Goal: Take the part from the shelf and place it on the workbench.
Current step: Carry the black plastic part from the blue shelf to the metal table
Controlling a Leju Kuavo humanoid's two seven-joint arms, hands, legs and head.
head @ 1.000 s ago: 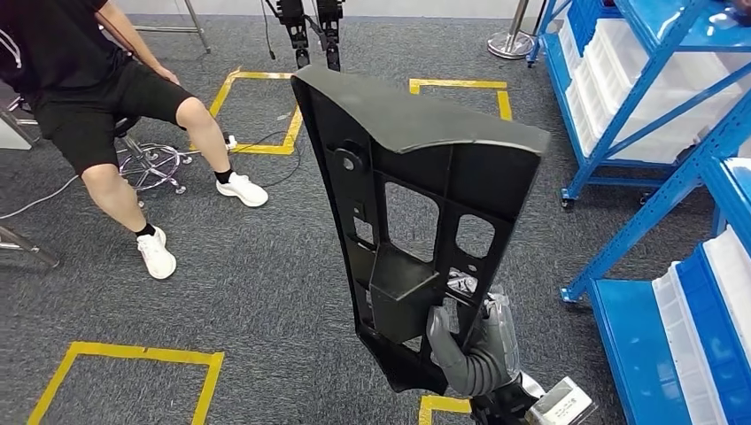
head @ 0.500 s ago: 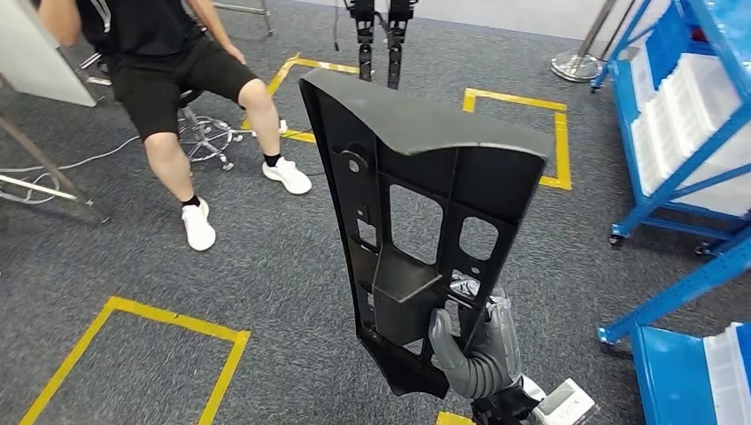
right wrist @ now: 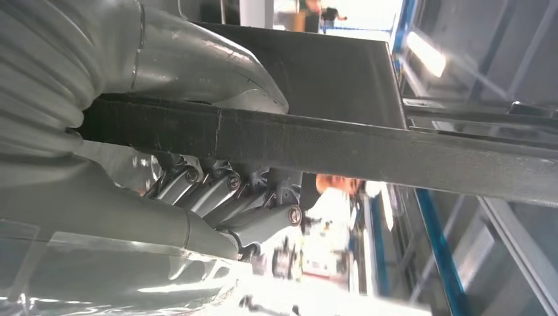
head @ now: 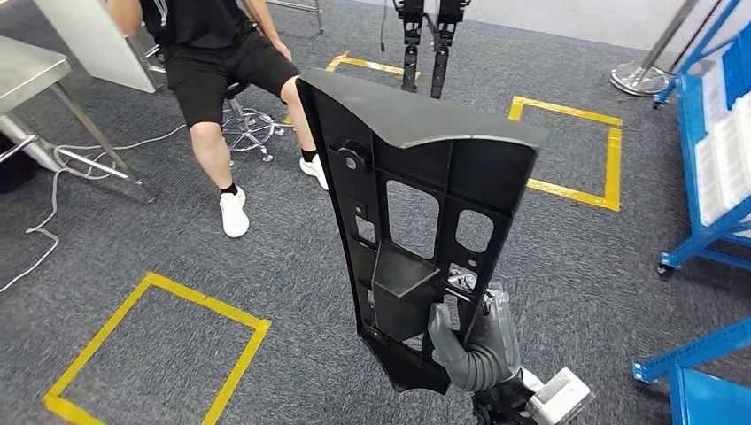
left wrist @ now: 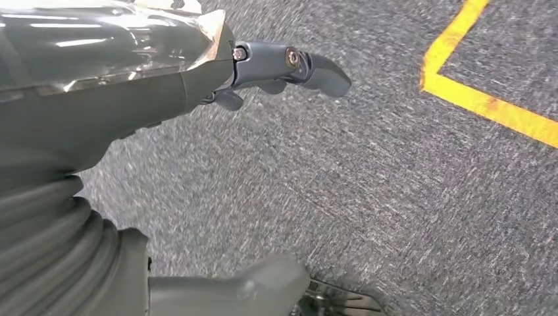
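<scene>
Head view, going left to right: there's a metal table (head: pixel 27 66) in the far left corner with one leaning white board (head: pixel 93 40) next to it, then one person (head: pixel 221 62) sitting on a wheeled stool (head: pixel 243 124), both white sneakers flat on the grey carpet. I count three yellow tape squares, one near the lower left (head: pixel 155 341), one further back toward the right (head: pixel 571 150) and one partly hidden at the top centre; my guess is they mark standing spots for the robot. Dead centre is the one black plastic part (head: pixel 416 221), held upright with its ribbed, cut-out side facing the camera and the wide curved end on top. The right hand (head: pixel 474 345) is clamped around its lower edge, thumb on the near face, fingers wrapped behind. Gripping low and keeping it vertical probably keeps the long piece off the robot's body while it walks. So the part is off the shelf, in the air, not on any workbench yet. Far right you get slivers of blue shelving (head: pixel 708 142) with white bins. Left wrist view has the left hand (left wrist: pixel 276 69) hanging over the carpet with nothing in it, fingers loosely apart. Right wrist view just confirms the grip: fingers (right wrist: pixel 224 197) curled under the part's edge.
</scene>
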